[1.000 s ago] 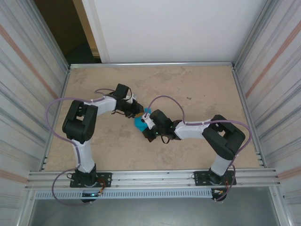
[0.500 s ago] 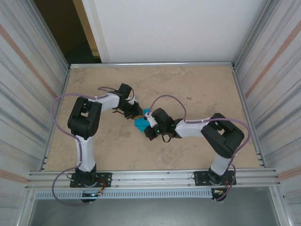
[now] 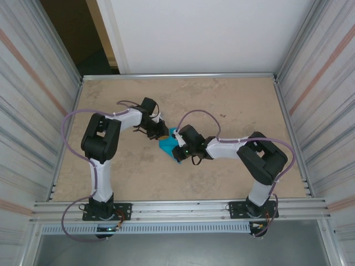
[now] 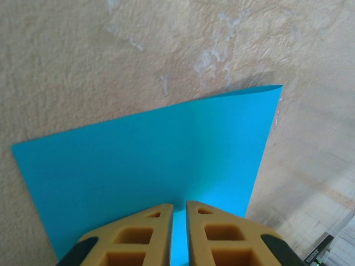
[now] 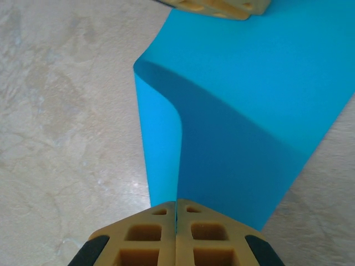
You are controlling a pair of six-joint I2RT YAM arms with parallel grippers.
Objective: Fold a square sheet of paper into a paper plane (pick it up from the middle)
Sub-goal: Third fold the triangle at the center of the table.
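The square sheet of paper [image 3: 166,145] is teal-blue and lies on the table between my two arms. My left gripper [image 3: 162,133] is at its far edge. In the left wrist view the sheet [image 4: 150,160] spreads flat ahead of that gripper [image 4: 179,208], whose tips rest on it, all but shut, with a thin slit of blue between them. My right gripper [image 3: 178,151] comes in from the near right. In the right wrist view it [image 5: 176,204] is shut on one edge of the sheet [image 5: 249,100], and that edge is lifted and curled over. The left fingers [image 5: 216,6] show at the top.
The tan table [image 3: 233,105] has bare room all round the sheet. A metal rail [image 3: 177,76] bounds the far edge and corrugated walls [image 3: 33,111] stand at both sides. Both arms' cables loop above the surface near the sheet.
My right gripper has moved slightly right over the sheet, carrying the held edge. The left arm has drawn in slightly and its jaws have narrowed.
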